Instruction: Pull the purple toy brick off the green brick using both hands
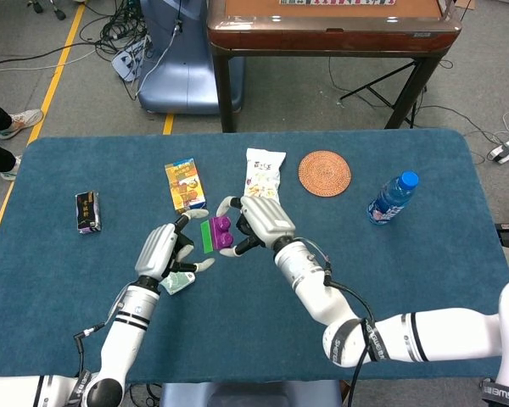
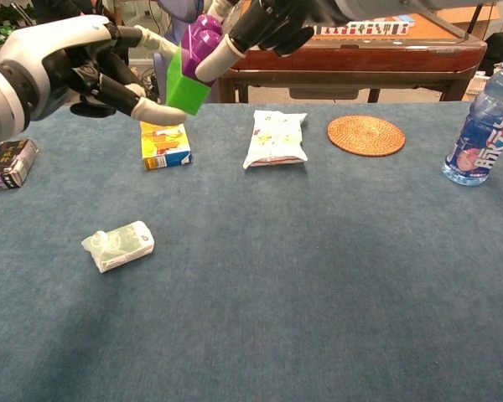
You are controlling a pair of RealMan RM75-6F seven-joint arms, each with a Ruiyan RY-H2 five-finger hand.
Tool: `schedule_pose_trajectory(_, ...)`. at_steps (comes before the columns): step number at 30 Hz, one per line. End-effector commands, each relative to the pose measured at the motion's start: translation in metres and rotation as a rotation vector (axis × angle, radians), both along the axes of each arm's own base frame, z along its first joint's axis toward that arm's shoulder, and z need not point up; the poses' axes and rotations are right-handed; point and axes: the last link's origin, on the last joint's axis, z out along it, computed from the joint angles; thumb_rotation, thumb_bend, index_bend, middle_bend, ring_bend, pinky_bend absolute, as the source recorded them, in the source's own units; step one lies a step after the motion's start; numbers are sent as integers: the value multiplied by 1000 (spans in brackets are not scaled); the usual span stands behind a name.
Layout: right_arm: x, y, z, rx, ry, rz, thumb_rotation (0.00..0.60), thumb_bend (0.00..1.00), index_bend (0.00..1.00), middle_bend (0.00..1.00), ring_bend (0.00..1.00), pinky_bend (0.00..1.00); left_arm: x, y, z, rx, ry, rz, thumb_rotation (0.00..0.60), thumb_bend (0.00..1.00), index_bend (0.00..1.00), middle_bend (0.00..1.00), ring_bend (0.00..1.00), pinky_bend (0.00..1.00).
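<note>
The purple brick (image 1: 221, 233) sits stuck on the green brick (image 1: 206, 236), and both are held in the air above the table. My right hand (image 1: 260, 221) grips the purple brick (image 2: 203, 37) from the right. The green brick (image 2: 182, 83) points toward my left hand (image 1: 164, 249). In the chest view my left hand (image 2: 63, 62) has its fingers spread, one above and one below the green brick, close to it. I see no firm grip by the left hand on the brick.
On the blue table (image 1: 424, 271) lie a yellow snack box (image 1: 185, 183), a white packet (image 1: 265, 168), a woven coaster (image 1: 324, 172), a water bottle (image 1: 392, 197), a dark small packet (image 1: 87, 211) and a tissue pack (image 2: 119, 245) under the left hand.
</note>
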Motion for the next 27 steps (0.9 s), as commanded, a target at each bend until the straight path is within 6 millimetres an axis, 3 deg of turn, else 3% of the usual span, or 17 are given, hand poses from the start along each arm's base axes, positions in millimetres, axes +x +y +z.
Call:
schedule_pose_trajectory(1, 0, 0, -1, 4, 0, 0, 600, 139, 598, 1000, 1000, 1000, 1, 0, 0, -6, -10, 4, 600, 0, 292, 1000, 1000, 1000)
schedule_pose_trajectory(10, -2, -1, -7, 20, 3, -2, 600, 139, 598, 1000, 1000, 1000, 2, 0, -2, -2, -14, 12, 600, 0, 322, 1000, 1000, 1000)
schedule_pose_trajectory(27, -2, 1, -11, 49, 9, 7, 600, 139, 598, 1000, 1000, 1000, 2, 0, -4, -29, -32, 15, 600, 0, 472, 1000, 1000, 1000)
